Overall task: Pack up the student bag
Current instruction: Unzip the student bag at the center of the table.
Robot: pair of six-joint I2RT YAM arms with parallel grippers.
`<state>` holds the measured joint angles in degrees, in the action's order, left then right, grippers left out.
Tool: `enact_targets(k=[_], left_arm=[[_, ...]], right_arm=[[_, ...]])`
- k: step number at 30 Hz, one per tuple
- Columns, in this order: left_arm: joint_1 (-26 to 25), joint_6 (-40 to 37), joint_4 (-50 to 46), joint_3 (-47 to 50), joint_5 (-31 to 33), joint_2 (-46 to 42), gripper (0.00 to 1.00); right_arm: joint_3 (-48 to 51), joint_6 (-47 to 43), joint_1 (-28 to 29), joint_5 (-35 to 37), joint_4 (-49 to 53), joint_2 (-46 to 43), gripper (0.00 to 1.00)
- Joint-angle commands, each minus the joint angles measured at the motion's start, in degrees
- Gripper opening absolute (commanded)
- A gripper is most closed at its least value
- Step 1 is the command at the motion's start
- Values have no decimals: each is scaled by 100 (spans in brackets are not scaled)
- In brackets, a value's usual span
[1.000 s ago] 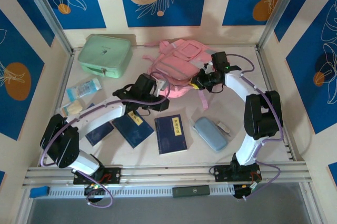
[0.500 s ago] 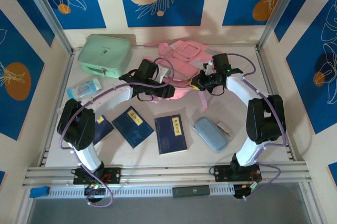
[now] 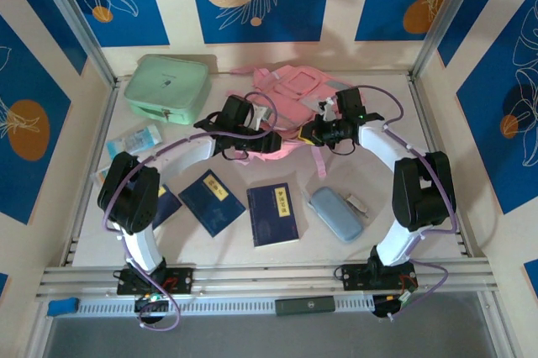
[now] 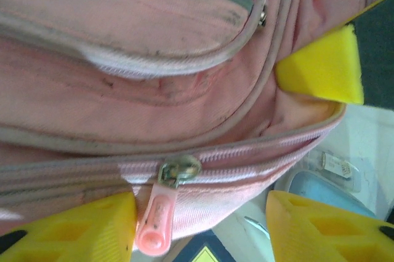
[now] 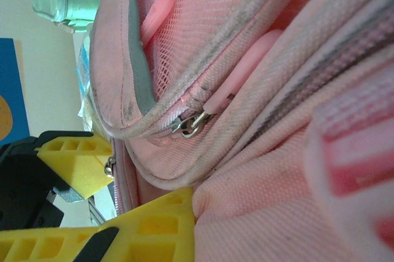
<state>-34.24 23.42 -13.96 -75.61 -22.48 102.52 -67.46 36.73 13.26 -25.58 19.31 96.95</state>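
While the student bag (image 3: 290, 91) is lying at the far middle of the table (image 3: 336, 249) with its front pockets facing up, it is being attended by both arms, one from each side. The right gripper (image 3: 308, 133) is being observed clenched on a fold of the bag's pink fabric at its near edge. In the left wrist view, the cloth is being drawn into creases toward that gripper's yellow tip. The left gripper (image 4: 197, 225) is being observed released, its jaws standing apart at the bag's near edge. A metal zip slider (image 4: 178, 170) and its pink rubber pull (image 4: 154, 225) are hanging between the jaws. The pull is lying just beside one finger (image 4: 74, 228); whether the two are touching cannot be told. The opposite finger is standing clear of the fabric, with bare table showing in the gap. A mint green zip case (image 3: 168, 87) is being noted at the far left, near the bag but apart from it. Dark blue notebooks (image 3: 273, 213) are being noted lying flat on the near half of the table. A grey-blue pencil case (image 3: 336, 213) is lying just to their right, well apart from the bag. A small clear packet (image 3: 134, 138) is lying near the table's left edge.
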Motion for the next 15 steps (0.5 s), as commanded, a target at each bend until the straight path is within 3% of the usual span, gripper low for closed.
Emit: enact_targets(k=[1, 8, 15], left_arm=[[-74, 85, 366, -30, -65, 136, 54], [-82, 20, 422, 222, 391, -65, 39], [-112, 83, 516, 401, 448, -117, 28]], right_arm=[[5, -347, 195, -731, -384, -330, 3], [58, -393, 186, -684, -351, -405, 4], [-28, -432, 264, -673, -299, -416, 3]])
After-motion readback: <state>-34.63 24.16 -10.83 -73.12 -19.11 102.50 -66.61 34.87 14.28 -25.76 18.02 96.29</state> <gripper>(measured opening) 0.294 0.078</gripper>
